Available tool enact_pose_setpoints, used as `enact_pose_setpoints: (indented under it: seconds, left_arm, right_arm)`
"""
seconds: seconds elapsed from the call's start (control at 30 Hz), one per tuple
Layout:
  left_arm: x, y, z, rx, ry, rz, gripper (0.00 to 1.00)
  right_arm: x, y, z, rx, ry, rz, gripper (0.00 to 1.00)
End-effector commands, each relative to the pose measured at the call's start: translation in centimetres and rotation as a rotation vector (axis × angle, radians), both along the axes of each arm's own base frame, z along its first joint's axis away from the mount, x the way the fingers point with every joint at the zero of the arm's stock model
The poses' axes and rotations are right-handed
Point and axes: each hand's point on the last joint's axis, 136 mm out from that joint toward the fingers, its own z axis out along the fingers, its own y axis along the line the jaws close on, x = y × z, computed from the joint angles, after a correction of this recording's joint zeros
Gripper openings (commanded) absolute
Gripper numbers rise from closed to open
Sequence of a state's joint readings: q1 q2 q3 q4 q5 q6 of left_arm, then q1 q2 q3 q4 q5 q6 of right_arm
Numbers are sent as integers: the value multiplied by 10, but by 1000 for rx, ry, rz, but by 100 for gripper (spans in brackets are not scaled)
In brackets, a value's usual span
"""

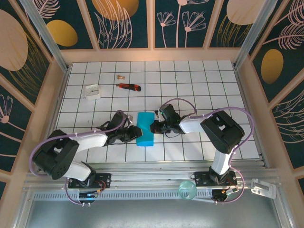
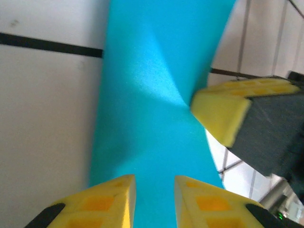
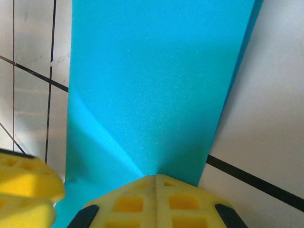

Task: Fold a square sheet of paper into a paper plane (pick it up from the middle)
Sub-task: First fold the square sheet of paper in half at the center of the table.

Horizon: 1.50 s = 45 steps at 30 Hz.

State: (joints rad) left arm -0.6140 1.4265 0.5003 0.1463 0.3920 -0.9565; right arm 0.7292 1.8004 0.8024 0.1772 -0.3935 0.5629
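One square sheet of paper (image 1: 144, 129), folded into a teal strip, lies on the tiled surface (image 1: 199, 80) between two claws, and the wrist views add its slanting crease, the right claw (image 3: 156, 190) pinched onto one edge, the left claw (image 2: 154, 199) narrowly parted over the opposite edge.

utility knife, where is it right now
In the top view the utility knife lies far back, left of centre, just right of the white block.
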Motion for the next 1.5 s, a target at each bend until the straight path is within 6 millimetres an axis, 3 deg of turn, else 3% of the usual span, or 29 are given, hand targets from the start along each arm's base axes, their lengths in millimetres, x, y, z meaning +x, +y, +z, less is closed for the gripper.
enact_pose_setpoints:
  seconds: [0.0, 0.17, 0.3, 0.4, 0.63, 0.73, 0.97, 1.1, 1.2, 1.37, 1.47]
  left_arm:
    - [-14, -7, 7, -71, 37, -25, 30]
    - [-29, -2, -12, -32, 99, -53, 26]
    - [-36, 18, -35, 95, 141, -31, 21]
    - [-38, 26, -40, 140, 137, -27, 21]
    - [-27, 2, 1, -6, 29, -82, 32]
    - [-32, -1, 4, -48, 43, -87, 32]
    - [-54, 19, -34, 72, 156, -101, 25]
    - [-54, 34, -48, 174, 167, -74, 22]
    - [-43, 29, -34, 146, 113, -59, 23]
    - [-18, -2, 19, -68, -22, -50, 32]
    - [-1, -3, 27, -80, -61, -11, 32]
  right_arm:
    - [-30, -73, -70, -332, 144, -80, 0]
    - [-30, -74, -70, -333, 142, -80, 0]
    - [-30, -74, -69, -334, 140, -80, 0]
    - [-30, -75, -70, -337, 139, -79, 0]
    - [-30, -75, -68, -336, 134, -80, 0]
    - [-29, -74, -67, -335, 131, -81, 0]
    - [-29, -75, -66, -337, 128, -80, 0]
    - [-30, -77, -68, -342, 131, -80, 0]
    - [-31, -77, -68, -343, 132, -80, 0]
    - [-31, -77, -67, -343, 129, -79, 0]
    - [-30, -77, -67, -340, 127, -79, 0]
